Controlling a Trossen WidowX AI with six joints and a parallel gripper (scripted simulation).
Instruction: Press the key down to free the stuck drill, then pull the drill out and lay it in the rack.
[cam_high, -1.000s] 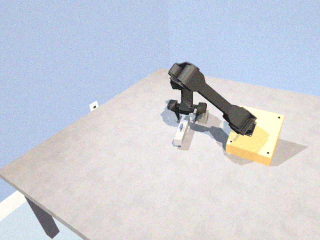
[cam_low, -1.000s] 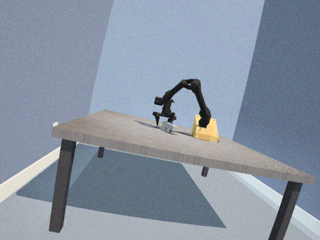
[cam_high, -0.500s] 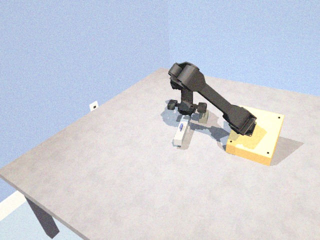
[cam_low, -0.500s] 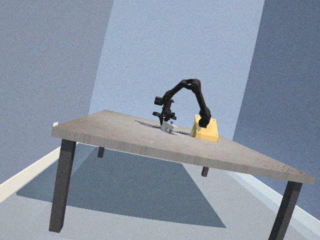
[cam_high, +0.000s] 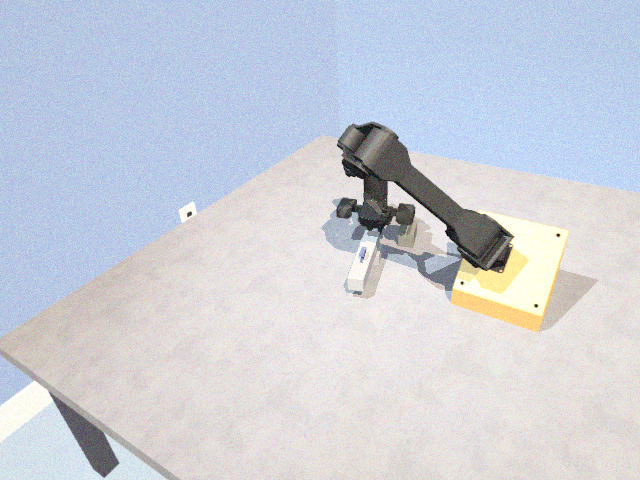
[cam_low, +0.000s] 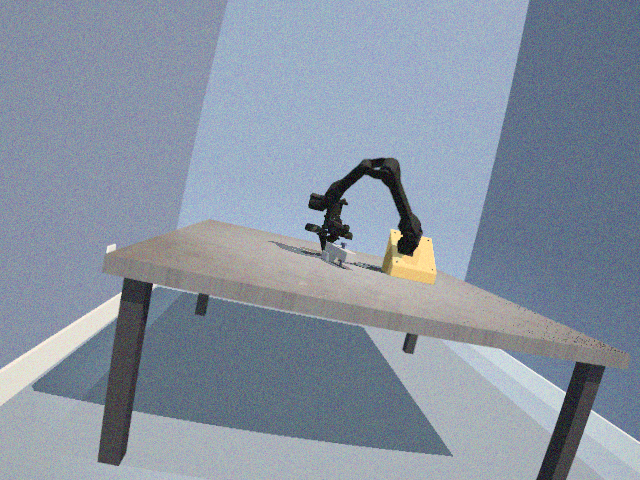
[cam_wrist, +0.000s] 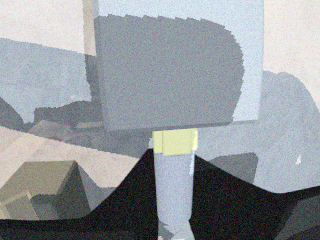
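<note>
A white block-shaped housing (cam_high: 357, 274) (cam_low: 334, 252) (cam_wrist: 170, 75) lies on the table, with a small blue key (cam_high: 362, 252) on its top. Whether the key is pressed down cannot be told. The drill (cam_wrist: 174, 200), a pale blue-grey rod with a yellow-green collar, sticks out of the housing's end in the wrist view. My gripper (cam_high: 373, 227) (cam_wrist: 164, 155) is shut on the drill, just outside the housing, with one black finger on each side. A khaki block (cam_high: 407, 237) (cam_wrist: 40, 177), which seems to be the rack, stands close beside the gripper; its slot is not clear.
The arm's yellow base box (cam_high: 537, 268) (cam_low: 426, 258) stands to the right of the housing in the top and exterior views. The arm arches over from it. The table (cam_high: 258, 361) (cam_low: 232, 268) extends around them, and a wall socket (cam_high: 188, 212) shows beyond its left edge.
</note>
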